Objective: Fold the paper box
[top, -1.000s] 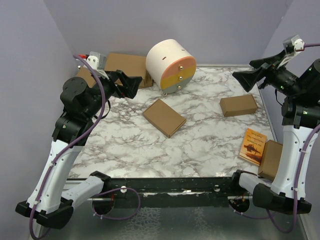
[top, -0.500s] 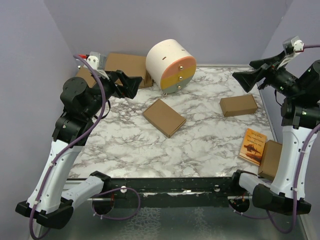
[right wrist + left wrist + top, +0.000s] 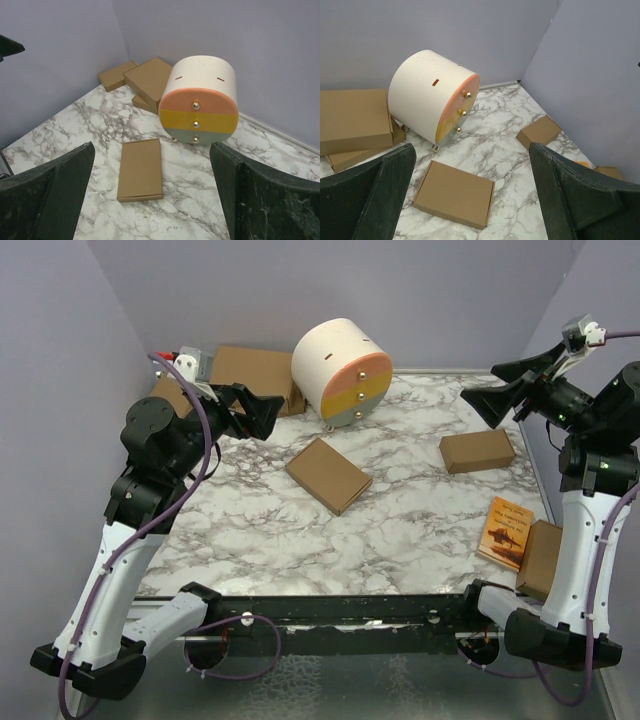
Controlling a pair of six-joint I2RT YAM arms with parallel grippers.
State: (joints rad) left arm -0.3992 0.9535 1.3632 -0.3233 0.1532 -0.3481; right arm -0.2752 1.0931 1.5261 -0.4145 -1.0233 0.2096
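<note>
Well off every edge, your thin cardboard paper box point(image 3: 328, 475) lay on the veined marble tabletop point(image 3: 400, 530); left gripper point(image 3: 268, 412), right gripper point(image 3: 482, 392) gaped empty.

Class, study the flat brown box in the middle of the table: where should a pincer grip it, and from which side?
Probably across its thin height at one edge, coming in level from the side: the paper box lies flat and thin on the table, too wide for the open jaws to span from above.
</note>
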